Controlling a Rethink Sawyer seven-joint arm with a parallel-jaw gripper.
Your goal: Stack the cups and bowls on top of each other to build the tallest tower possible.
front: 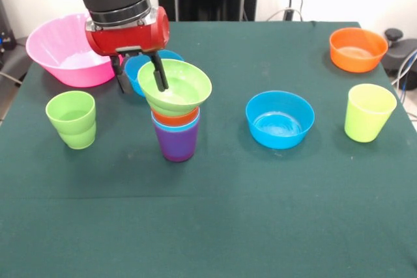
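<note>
Tower [176,122] stands near the middle of the green bench [208,226] in the front view: a purple cup [176,144] as base, a light blue cup rim just showing above it, an orange cup [174,119] nested in that, and a ridged green bowl [174,87] sitting on top. The gripper [139,73] hangs over the tower's far-left edge, and its fingers [159,71] straddle the bowl's rim, one dark finger inside the bowl and the other outside beyond it; they have already slackened. The bowl looks a little tilted toward the camera, so the step in hand, drawing the open gripper away, would go best with a straight lift so the inner finger does not drag the wall and topple the stack. Just behind the tower, partly hidden by the gripper, lies a blue bowl [140,64], close enough to be brushed. A stepped green cup [71,119] stands left of the tower, a big pink bowl [65,49] beyond that; a second blue bowl [280,118] sits right of the tower, a yellow-green cup [369,112] farther right, an orange bowl [357,49] behind it.
</note>
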